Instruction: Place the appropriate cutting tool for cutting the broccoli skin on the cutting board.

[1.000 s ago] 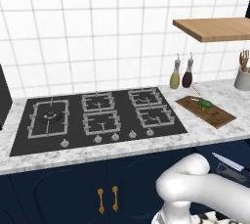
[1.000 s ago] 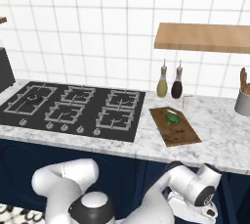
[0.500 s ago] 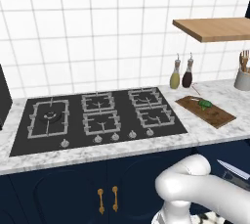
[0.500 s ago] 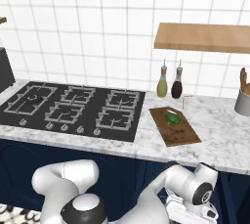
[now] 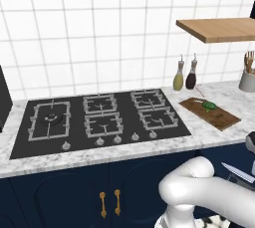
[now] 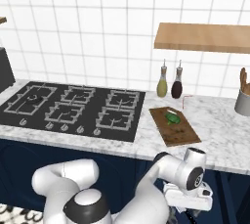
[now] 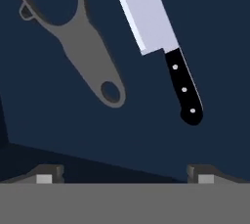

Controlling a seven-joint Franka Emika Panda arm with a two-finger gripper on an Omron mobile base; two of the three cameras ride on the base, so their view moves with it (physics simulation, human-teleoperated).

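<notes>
Below my gripper [image 7: 126, 176] the hand view looks down on a knife [image 7: 184, 88] with a broad silver blade and a black riveted handle, lying on a dark blue surface. A grey Y-shaped peeler [image 7: 83, 47] lies to its left, apart from it. The gripper is open, its fingertips [image 7: 48, 175] wide apart and holding nothing. The knife's blade [image 5: 238, 172] also shows low at the right of the left base view. The dark brown cutting board [image 5: 211, 115] [image 6: 178, 131] lies on the counter right of the stove, with the green broccoli [image 5: 209, 106] [image 6: 171, 118] on it.
A black gas stove [image 5: 99, 120] takes the middle of the marble counter. Two bottles [image 5: 185, 75] stand by the wall behind the board, under a tan wall shelf [image 5: 219, 29]. A utensil holder [image 5: 247, 78] stands at the far right. Navy cabinets [image 5: 109, 192] run below.
The arm has shifted a little and the knife blade sits slightly further right and lower in the left base view. The board and broccoli have not moved.
</notes>
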